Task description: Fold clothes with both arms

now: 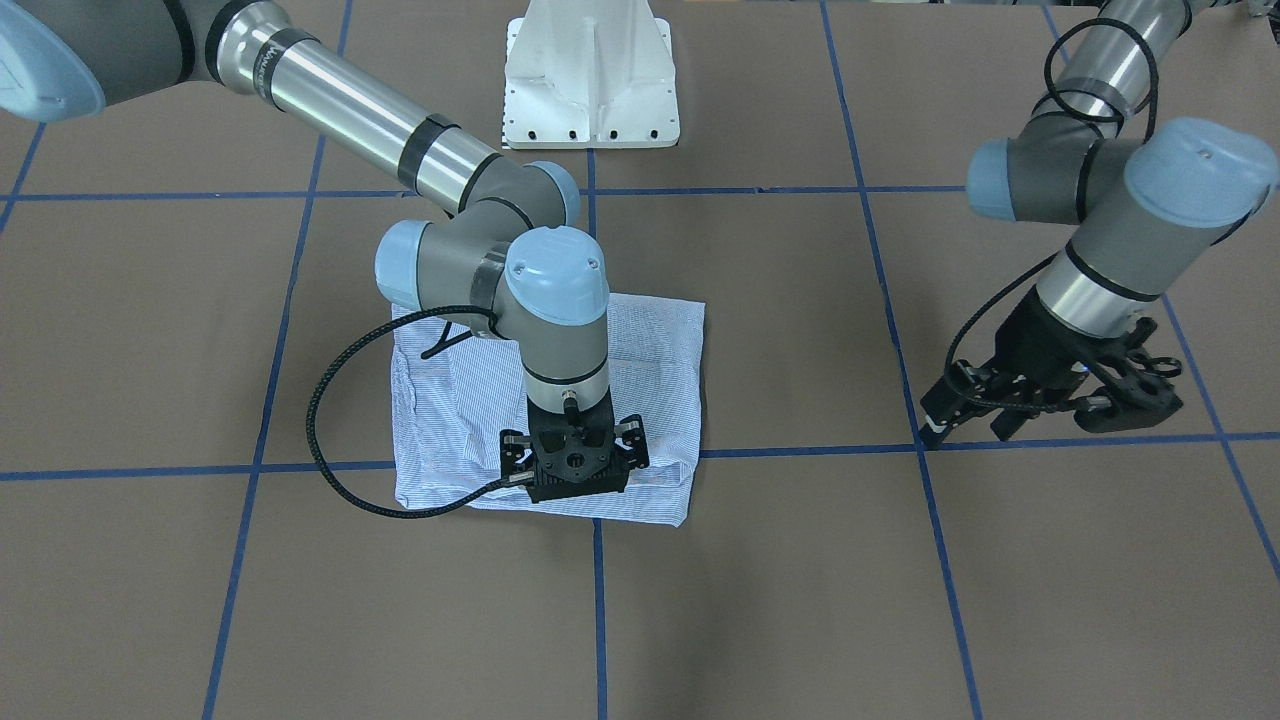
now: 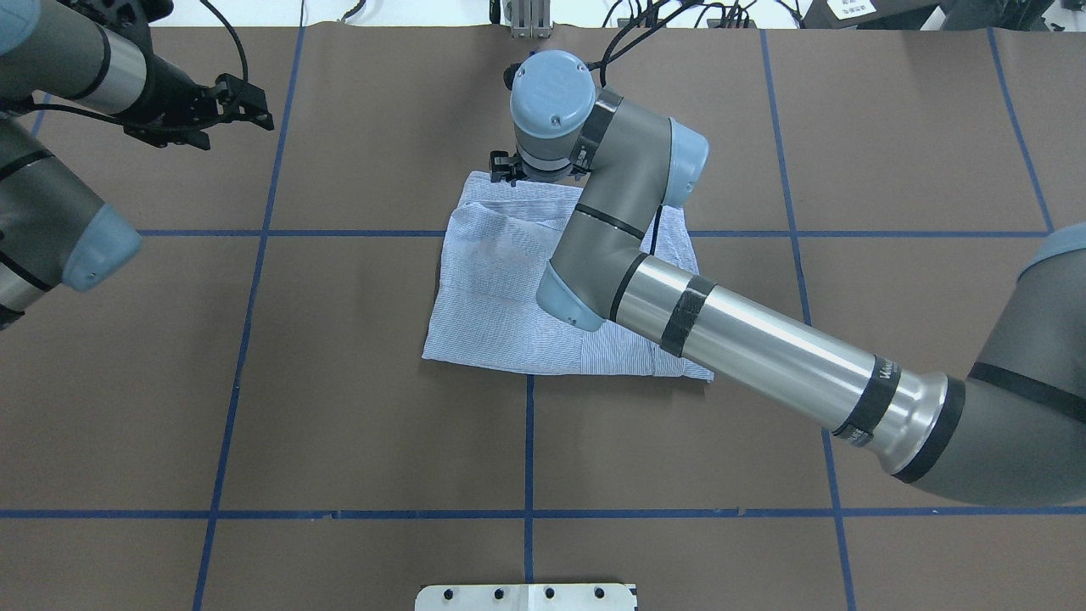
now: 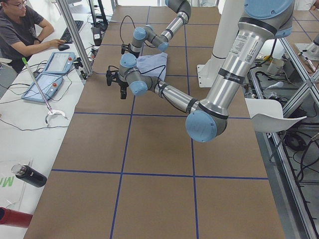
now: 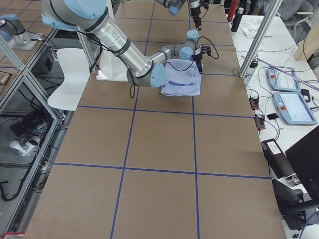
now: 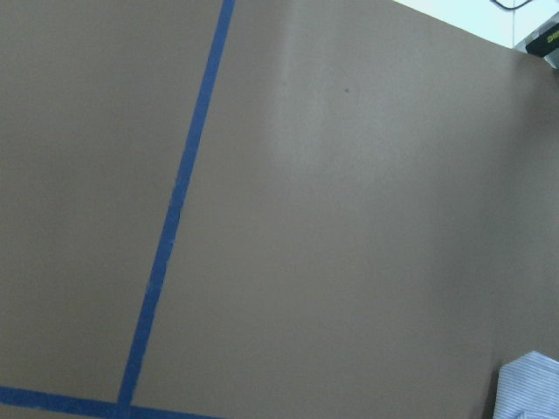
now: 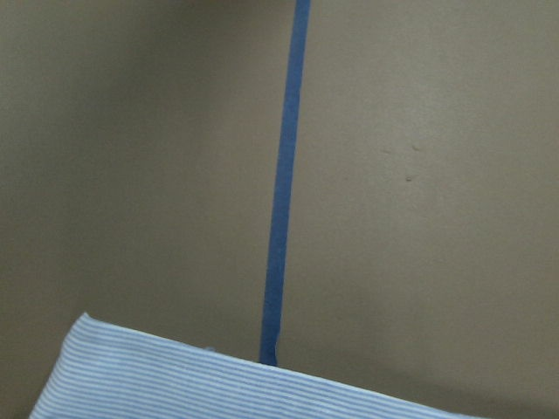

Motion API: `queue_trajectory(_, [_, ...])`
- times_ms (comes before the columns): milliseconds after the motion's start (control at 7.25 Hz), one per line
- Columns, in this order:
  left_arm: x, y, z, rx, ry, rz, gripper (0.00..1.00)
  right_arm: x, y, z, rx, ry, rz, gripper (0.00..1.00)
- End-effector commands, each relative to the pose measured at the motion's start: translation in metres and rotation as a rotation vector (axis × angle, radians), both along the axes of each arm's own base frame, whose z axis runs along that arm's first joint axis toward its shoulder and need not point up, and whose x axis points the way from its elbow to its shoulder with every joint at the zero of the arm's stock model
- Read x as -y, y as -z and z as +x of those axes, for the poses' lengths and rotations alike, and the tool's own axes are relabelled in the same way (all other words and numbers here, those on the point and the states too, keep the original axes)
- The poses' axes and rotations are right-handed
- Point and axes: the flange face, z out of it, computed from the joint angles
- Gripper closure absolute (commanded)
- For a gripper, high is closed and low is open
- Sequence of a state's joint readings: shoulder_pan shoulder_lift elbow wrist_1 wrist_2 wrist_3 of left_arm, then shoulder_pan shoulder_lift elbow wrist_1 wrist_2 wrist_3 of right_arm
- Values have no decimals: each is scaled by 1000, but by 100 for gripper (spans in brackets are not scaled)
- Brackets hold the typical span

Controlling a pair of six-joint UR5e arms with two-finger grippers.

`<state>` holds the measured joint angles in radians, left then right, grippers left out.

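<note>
On the counter [image 1: 820, 620], centre: the striped shirt [image 1: 660, 370] lies flat in a rough folded rectangle across a blue tape line [image 1: 598, 610]. Right tool [image 1: 573, 470] stands vertical on the shirt's edge farthest from the robot. It is released. Left tool [image 1: 1130, 395] hangs well apart, spread, empty. Judgement: leave the shirt lying and draw both tools away from it.

One camera is looking down on my table [image 2: 339, 382] from behind me; another is facing me from across it. Two are watching from the table's ends, farther off. My wrist cameras are sitting close, both catching the shirt's [image 6: 218, 384] edge.
</note>
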<state>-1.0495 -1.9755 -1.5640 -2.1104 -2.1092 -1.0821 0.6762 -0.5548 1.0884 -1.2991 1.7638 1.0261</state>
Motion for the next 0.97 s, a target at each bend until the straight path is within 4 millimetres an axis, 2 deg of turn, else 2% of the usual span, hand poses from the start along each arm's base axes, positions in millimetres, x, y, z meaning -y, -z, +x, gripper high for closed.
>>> queue_trajectory(0, [6, -57, -96, 110, -52, 124, 0, 3, 17, 99, 39, 35, -125, 0])
queue_trajectory(138, [0, -89, -142, 180, -123, 222, 0, 0, -11, 168, 35, 63, -128, 0])
queue_trajectory(276, [-10, -120, -188, 214, -140, 248, 0, -8, -54, 237, -7, 105, -90, 0])
queue_trajectory(414, [-20, -142, -218, 234, -139, 246, 0, -20, -98, 293, -32, 141, -74, 0])
queue_trajectory(552, [-30, -170, -233, 268, -153, 237, 0, -35, -146, 343, -31, 165, -96, 0])
queue_trajectory(689, [-34, -202, -253, 274, -143, 188, 0, -47, -182, 384, -24, 197, -109, 0])
queue_trajectory(827, [-37, -215, -272, 284, -119, 166, 0, -58, -222, 424, -28, 221, -120, 0])
